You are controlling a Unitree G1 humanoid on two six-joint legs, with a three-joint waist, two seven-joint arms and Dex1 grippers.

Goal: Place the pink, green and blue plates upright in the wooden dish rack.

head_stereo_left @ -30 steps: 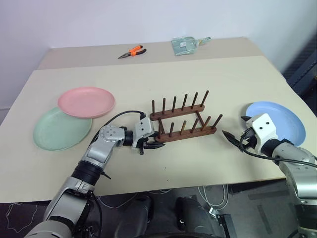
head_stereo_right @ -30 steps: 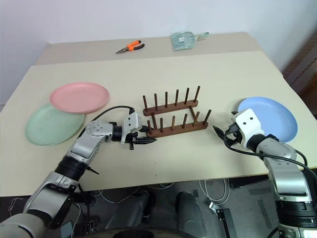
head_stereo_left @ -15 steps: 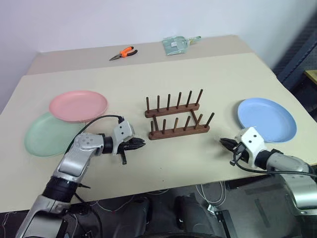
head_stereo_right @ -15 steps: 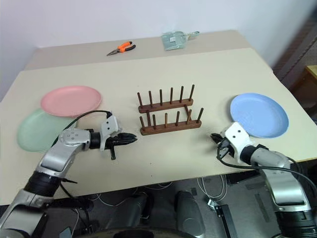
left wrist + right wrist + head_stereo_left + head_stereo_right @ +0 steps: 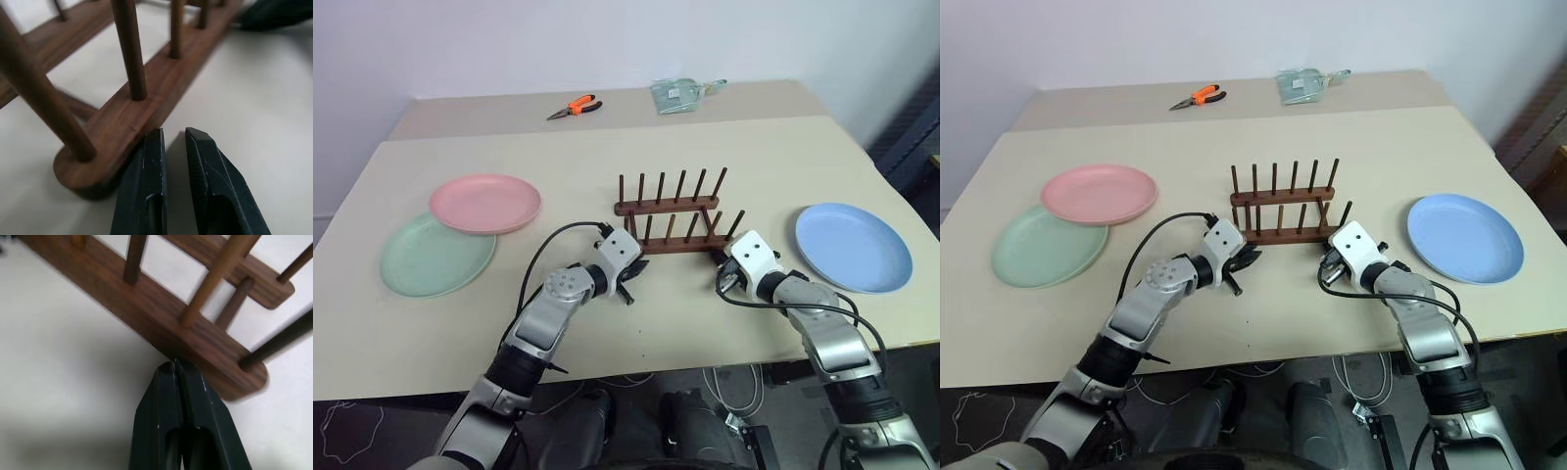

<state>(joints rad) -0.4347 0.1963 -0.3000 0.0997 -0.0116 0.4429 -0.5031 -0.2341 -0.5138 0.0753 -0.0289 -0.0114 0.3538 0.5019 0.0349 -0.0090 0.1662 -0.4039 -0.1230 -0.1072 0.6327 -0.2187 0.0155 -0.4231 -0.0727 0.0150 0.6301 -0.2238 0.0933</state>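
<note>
The rack (image 5: 671, 218) is sitting mid-table (image 5: 607, 157), empty, pegs upright, its two rails running left-right. Both grippers are pressing in at the near rail, one at each end.

The left gripper (image 5: 172, 134) is sitting at the rack's left end, its two fingers (image 5: 146, 191) nearly together with a thin gap showing between them, gripping nothing; the tips are right against the side of the near rail by the rounded end. The right gripper (image 5: 175, 364) is sitting at the rack's right end, fingers fully closed on each other, holding nothing, tip touching the near rail's edge close to its end.

The three plates are lying flat on the table, none in the rack. The pink plate (image 5: 484, 203) is at far left, overlapping the back edge of the green plate (image 5: 435, 257), which is lying nearer the robot. The blue plate (image 5: 853, 247) is lying well off to the right of the rack, apart from the right arm.

At the table's far side, orange-handled pliers (image 5: 573, 105) are lying left of centre and a clear bag (image 5: 680, 94) is lying to the right of them.
</note>
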